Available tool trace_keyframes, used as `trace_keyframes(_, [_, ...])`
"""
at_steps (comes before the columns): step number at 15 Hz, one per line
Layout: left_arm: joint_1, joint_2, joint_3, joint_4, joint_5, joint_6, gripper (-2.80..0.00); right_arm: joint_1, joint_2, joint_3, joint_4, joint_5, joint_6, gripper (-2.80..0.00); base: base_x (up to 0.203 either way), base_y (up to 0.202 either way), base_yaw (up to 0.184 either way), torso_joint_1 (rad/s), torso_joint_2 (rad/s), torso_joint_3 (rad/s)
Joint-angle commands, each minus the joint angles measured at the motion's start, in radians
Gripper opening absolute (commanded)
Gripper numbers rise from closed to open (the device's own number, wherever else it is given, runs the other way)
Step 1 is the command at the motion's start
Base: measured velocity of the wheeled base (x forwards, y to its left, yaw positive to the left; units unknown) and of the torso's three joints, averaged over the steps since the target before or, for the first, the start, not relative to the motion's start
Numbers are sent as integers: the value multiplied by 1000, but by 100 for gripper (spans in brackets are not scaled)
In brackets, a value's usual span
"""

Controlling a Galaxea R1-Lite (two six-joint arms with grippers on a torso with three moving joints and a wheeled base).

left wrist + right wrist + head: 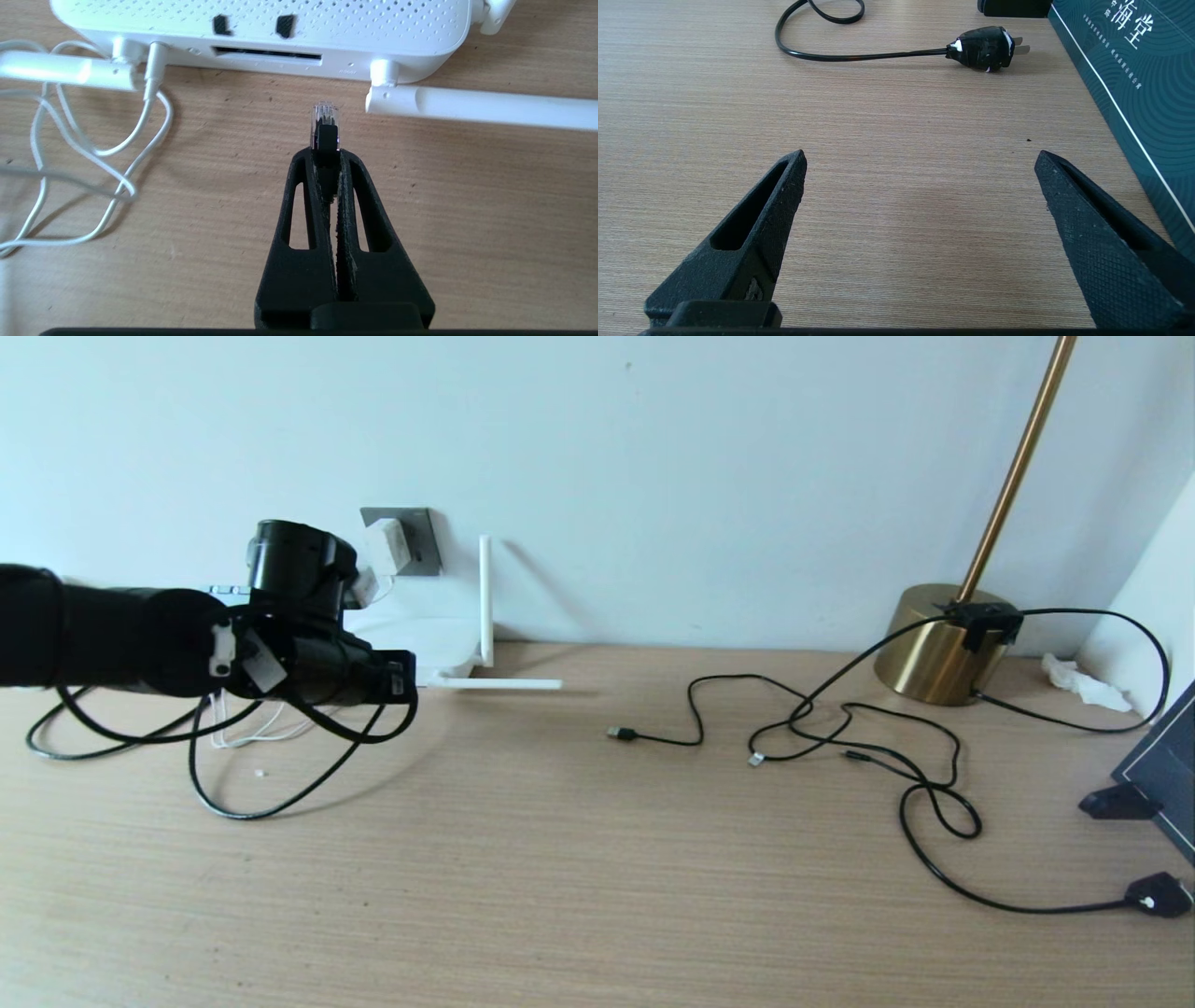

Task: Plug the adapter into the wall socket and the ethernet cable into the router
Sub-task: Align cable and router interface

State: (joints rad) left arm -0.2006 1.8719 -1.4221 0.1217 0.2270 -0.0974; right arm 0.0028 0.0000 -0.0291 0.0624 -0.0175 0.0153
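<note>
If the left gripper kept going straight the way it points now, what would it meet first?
Probably the white router's dark port slot: the left gripper holds the black ethernet cable's clear plug aimed about there, bare wooden table between.

We see a white router (261,28) with tiny dots, a clear-tipped black ethernet cable (325,128), a gold lamp (938,649).

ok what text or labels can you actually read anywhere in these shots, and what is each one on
"海堂": white characters on the dark teal box in the right wrist view, cut off by the picture's edge.
Small white print beside those characters on the same box: too small to read.
Faint embossed label on the router edge, near an antenna hinge in the left wrist view: too faint to read.
Nothing else legible in the head view.
</note>
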Motion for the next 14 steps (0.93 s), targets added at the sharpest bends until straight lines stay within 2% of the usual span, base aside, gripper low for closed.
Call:
trace_keyframes(1, [2,37,-20,0,-4,-2,-280,0,2,0,0,0,0,0,0,0,0,0,0,0])
trace_keyframes(14, [54,94,-74,1,-5,-1,-280,0,2,0,0,1,0,0,0,0,0,0,0,0])
